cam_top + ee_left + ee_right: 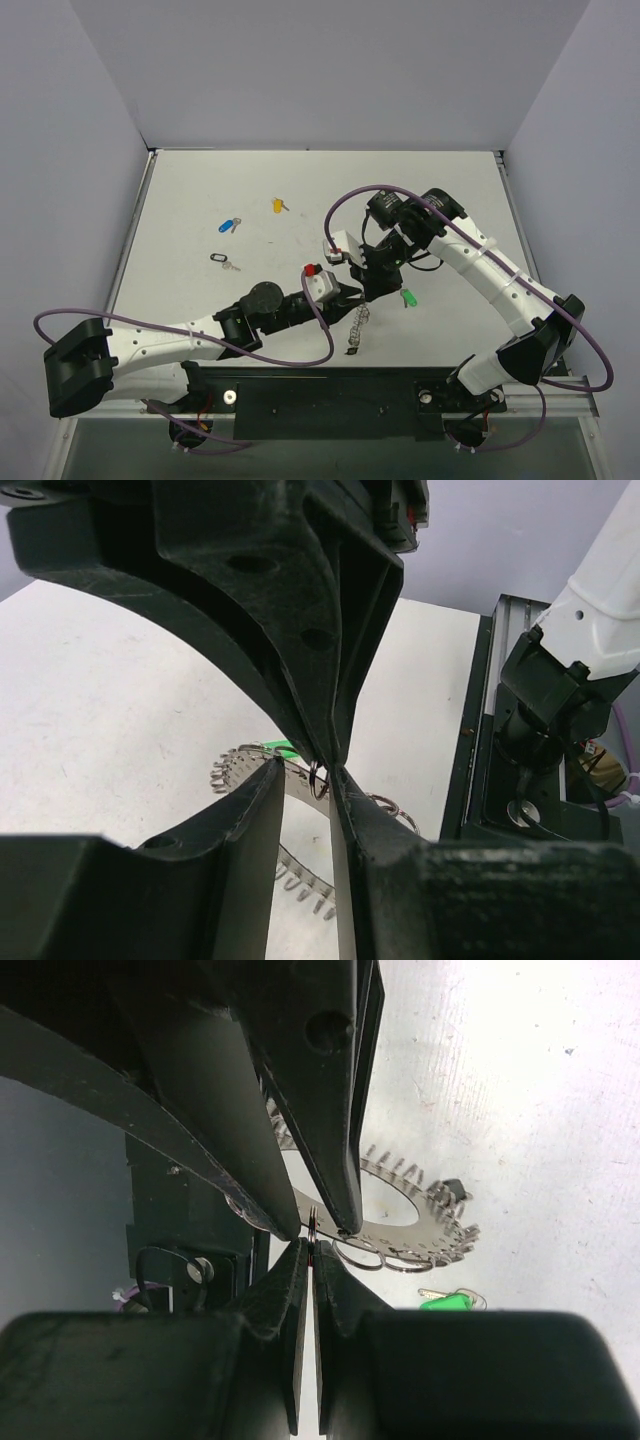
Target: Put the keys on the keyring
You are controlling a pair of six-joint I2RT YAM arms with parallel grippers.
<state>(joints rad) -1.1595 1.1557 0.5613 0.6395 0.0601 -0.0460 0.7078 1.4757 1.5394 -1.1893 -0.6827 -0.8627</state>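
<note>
The keyring (362,322), a flat silvery hoop edged with wire loops, hangs off the table between my two grippers. My left gripper (348,295) is closing at its edge. My right gripper (372,285) is shut on a small split ring (313,1222) at the hoop's edge (400,1230), and its tips meet the left fingers. The ring also shows in the left wrist view (318,778). The green-headed key (408,298) lies on the table just right of the grippers and shows in the right wrist view (445,1302). A small dark piece (452,1190) hangs on the hoop's far rim.
A blue-headed key (228,225), a yellow-headed key (279,205) and a black-headed key (220,259) lie apart on the white table to the left and back. The black base rail (330,395) runs along the near edge. Grey walls enclose the table.
</note>
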